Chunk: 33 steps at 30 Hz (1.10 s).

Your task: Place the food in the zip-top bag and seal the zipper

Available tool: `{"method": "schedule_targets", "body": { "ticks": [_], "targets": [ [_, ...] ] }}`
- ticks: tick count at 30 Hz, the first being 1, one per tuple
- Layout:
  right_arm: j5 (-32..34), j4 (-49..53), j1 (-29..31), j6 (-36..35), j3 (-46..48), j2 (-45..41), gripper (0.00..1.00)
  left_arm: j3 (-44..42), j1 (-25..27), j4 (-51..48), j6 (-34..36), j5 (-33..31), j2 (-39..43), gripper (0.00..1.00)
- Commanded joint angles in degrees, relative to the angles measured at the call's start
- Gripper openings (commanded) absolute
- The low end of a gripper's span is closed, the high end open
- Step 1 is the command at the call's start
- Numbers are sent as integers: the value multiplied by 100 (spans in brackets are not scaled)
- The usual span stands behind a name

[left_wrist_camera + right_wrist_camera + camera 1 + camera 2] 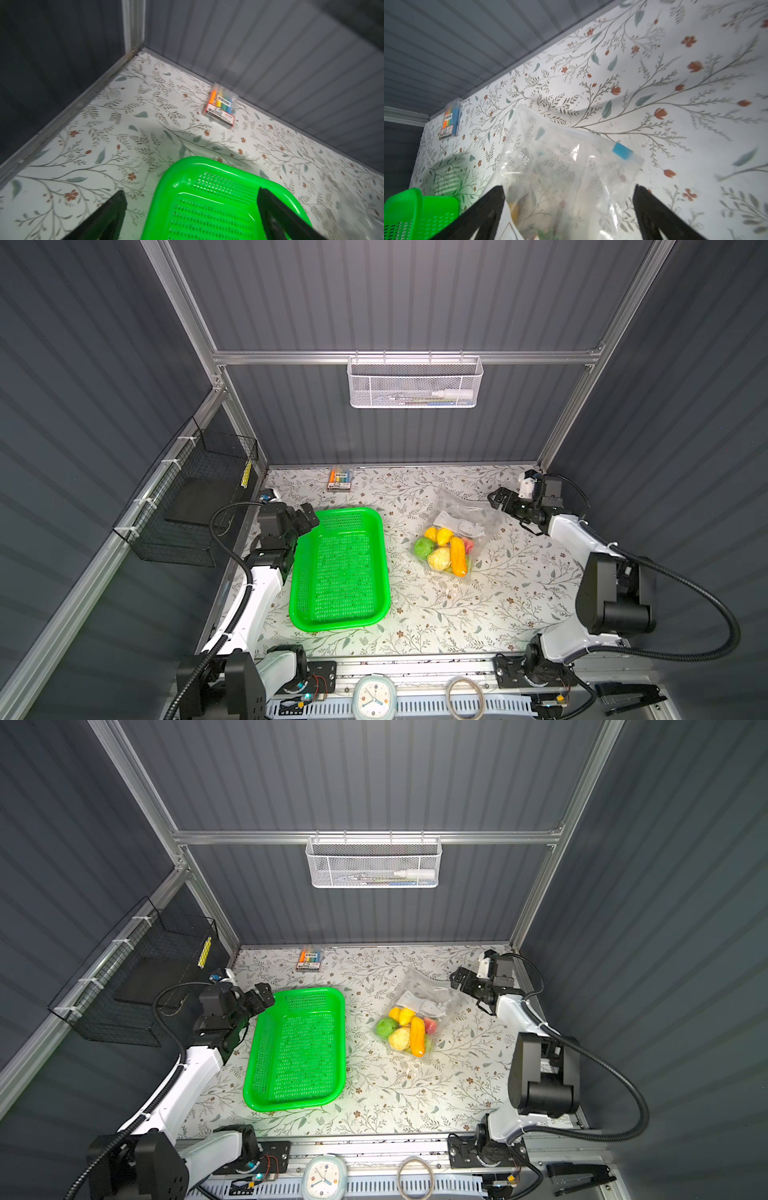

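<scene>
The zip-top bag (461, 522) (424, 996) (560, 176) is laid flat on the desk (457, 614), right of the middle and towards the far right corner. The food (444, 549) (405, 1029) is gathered inside it at the end nearer the desk's front edge: green, yellow, red, a bumpy pale yellow piece and a long orange one can be made out through the clear plastic. The white label patch is seen on the bag just beyond the food. The mouth end is turned towards the far right corner, and in the right wrist view the zipper (571, 133) is seen running along that end, with its light-blue slider (623, 151) set at one corner of the bag. Whether the mouth is fully sealed cannot be told.

The right gripper (509, 510) (471, 988) (569, 187) is held just beside the mouth end with its jaws spread wide, and nothing is clamped between them.

The green tray (345, 511) (307, 991) (207, 166) (402, 195) is placed left of the middle, well apart from the bag, and nothing is seen in it. The left gripper (307, 519) (259, 996) (191, 192) is poised at the tray's far left corner with its jaws apart and nothing gripped.

A pack of coloured markers (340, 479) (309, 960) (221, 106) (450, 122) is set against the desk's far edge, left of centre
</scene>
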State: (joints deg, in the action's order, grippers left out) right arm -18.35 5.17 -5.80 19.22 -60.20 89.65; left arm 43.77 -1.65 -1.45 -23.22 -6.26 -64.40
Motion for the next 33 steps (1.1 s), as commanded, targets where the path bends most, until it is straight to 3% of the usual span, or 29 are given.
{"method": "schedule_targets", "body": {
  "ticks": [1, 6, 13, 17, 22, 26, 29, 33],
  "targets": [
    [805, 128, -2, -359, 416, -576, 99, -236, -392, 386, 53, -116, -32, 100],
    [1504, -461, 3, -488, 1445, -1217, 99, -716, -634, 1010, 96, -820, -249, 100],
    [1737, -2175, 9, -735, 2658, -1232, 99, -1254, -635, 1979, 553, -1317, -746, 100],
    [1650, -2979, 56, -885, 2836, -968, 99, -1460, -635, 2638, 830, -1188, -1127, 100],
    [2102, -3934, 238, -1530, 3039, -787, 99, -1836, -626, 3863, 1099, -844, -1594, 100],
    [2175, -4447, 281, -1570, 3331, -767, 99, -1740, -573, 4158, 1144, -325, -1997, 100],
    [2138, -4688, 296, -1587, 3512, -837, 99, -1677, -367, 4352, 1411, -138, -2295, 100],
    [2301, -5845, 293, -1513, 4133, -716, 99, -1944, 235, 5122, 2076, -356, -2534, 100]
  ]
}}
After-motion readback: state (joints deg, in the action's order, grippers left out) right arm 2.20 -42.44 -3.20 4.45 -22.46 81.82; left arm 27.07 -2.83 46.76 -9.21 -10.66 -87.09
